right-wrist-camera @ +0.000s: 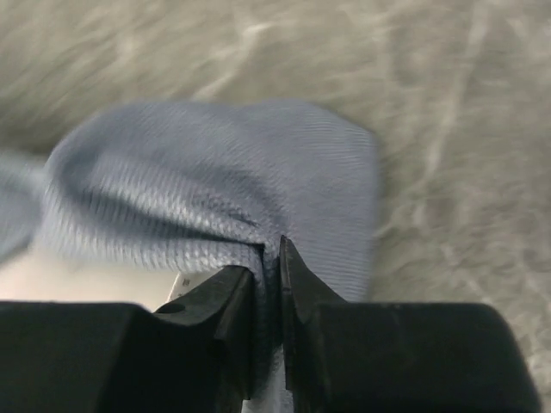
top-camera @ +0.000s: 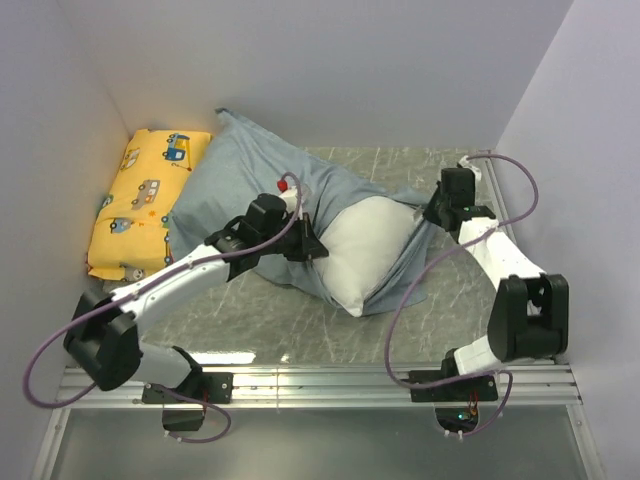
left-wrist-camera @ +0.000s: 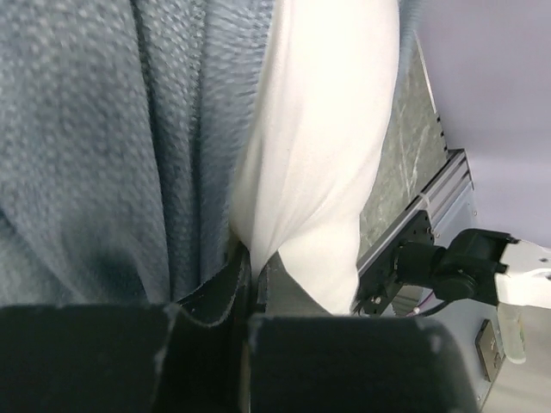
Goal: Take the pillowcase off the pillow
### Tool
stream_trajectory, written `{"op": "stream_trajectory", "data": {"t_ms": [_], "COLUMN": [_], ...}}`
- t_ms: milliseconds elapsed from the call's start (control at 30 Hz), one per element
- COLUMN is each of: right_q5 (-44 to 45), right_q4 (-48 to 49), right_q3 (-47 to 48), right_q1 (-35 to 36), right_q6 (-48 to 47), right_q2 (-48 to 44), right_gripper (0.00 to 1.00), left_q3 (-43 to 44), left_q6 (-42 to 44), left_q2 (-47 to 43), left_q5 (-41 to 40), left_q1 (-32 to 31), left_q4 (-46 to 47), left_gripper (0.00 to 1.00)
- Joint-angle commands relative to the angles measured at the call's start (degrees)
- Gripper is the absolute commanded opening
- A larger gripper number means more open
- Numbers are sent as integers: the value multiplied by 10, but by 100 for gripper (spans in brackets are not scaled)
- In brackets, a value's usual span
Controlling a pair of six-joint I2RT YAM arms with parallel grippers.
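1. At the near edge, both arm bases sit on a metal rail [top-camera: 330, 378] along the front of the marbled grey counter [top-camera: 250, 325].
2. The pillow [top-camera: 365, 255] is white and plump. Only its near-right end is bare, and that end rests on the counter not far past the rail. The rest is inside the pillowcase [top-camera: 235, 185], grey-blue.
3. The long axis of the bundle runs diagonally from near-right to far-left. The bare white end points near-right, and the closed corner of the pillowcase points far-left toward the back wall.
4. The left claw [top-camera: 310, 246] sits over the middle of the bundle, where the grey-blue cloth stops and the white begins. In the left wrist view its jaws are pressed together with a fold of white pillow cloth pinched between them. In that view the pillowcase hangs to the left of the fingers and the pillow bulges up and to the right.
5. The right claw [top-camera: 426, 215] is to the right of the bare end and a little farther back. In the right wrist view its jaws are almost closed and clamp a fold of pillowcase, which bunches just beyond the tips, over the counter.
6. A band of pillowcase runs from the right claw down the pillow's right side to its near tip.
7. In the far-left corner a yellow cushion [top-camera: 150, 200] with a vehicle print lies right against the left side of the pillowcase.
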Motion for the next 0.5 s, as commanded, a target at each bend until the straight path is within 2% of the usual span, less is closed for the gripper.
{"op": "stream_trajectory", "data": {"t_ms": [0,100,267,400,467], "right_q5": [6,-15,-110,-245,-312], "right_q4": [36,57,96,160,186], "right_q3": [4,10,13,-17,-28], "right_q1": [-42,-66,-91,-87,-79], "right_q6": [21,36,54,73,81], "right_q2": [59,93,151,147,139], "right_gripper": [19,17,13,17,23], "left_q3": [14,12,9,29,33], "left_q6": [-9,-10,-12,-12,-19], "left_q2": [-83,-140,-222,-209,-193], "left_q5": [-18,-50,-123,-134,-127], "left_q1": [-4,-4,-3,-4,-3], "left_q4": [-25,-44,-47,-40,-12], "left_gripper": [0,1,1,0,0]}}
